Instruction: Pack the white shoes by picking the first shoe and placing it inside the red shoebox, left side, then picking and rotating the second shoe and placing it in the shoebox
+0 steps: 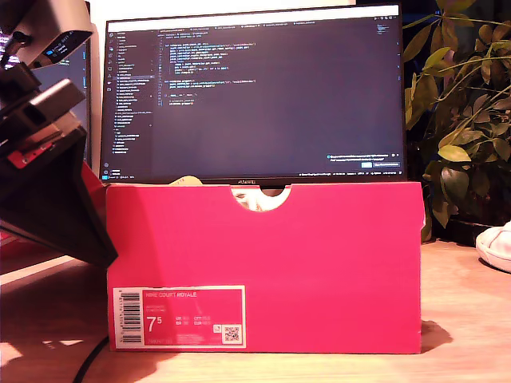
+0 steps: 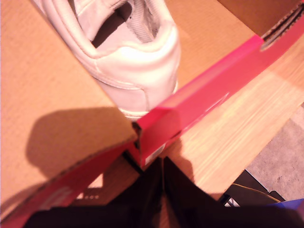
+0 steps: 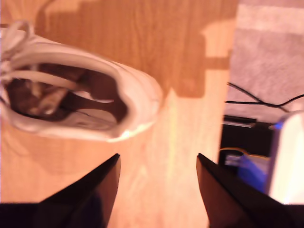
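One white sneaker (image 2: 128, 52) already sits inside the red shoebox (image 2: 204, 102); the other sneaker (image 3: 71, 99) lies on the wooden table (image 3: 180, 156). My first gripper (image 2: 161, 190) hangs pressed together above the box corner and could clip it; my second gripper (image 3: 158, 180) is spread, off-centre from the heel.

My first gripper (image 2: 161, 164) has its dark jaws pressed together with no gap between the tips. My second gripper (image 3: 157, 164) has its jaws spread wide apart, empty. An arm (image 1: 44, 136) stands at the exterior view's left edge.
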You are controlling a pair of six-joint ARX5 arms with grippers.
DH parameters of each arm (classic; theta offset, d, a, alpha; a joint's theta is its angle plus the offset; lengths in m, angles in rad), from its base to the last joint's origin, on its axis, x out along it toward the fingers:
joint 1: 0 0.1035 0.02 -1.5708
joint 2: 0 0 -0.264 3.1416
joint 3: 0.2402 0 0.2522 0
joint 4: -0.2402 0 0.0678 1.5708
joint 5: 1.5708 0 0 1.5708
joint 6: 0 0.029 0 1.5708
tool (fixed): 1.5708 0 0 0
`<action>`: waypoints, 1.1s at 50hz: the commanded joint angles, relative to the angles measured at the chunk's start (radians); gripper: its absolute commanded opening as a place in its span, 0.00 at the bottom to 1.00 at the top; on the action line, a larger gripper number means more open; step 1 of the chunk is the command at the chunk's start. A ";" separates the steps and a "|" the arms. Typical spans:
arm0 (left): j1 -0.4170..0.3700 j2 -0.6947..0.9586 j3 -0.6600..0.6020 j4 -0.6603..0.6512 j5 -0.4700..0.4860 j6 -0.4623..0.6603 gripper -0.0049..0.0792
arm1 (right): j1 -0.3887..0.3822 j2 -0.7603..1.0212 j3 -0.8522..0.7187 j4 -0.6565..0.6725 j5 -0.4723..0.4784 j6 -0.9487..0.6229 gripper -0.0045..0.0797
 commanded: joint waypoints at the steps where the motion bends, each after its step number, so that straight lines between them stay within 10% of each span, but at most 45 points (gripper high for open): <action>1: -0.003 0.003 0.004 0.004 0.001 -0.005 0.04 | -0.023 0.006 -0.021 0.013 -0.010 -0.023 0.60; 55: -0.002 0.003 0.004 0.004 0.001 -0.005 0.04 | -0.179 0.136 -0.208 0.225 -0.163 -0.121 0.58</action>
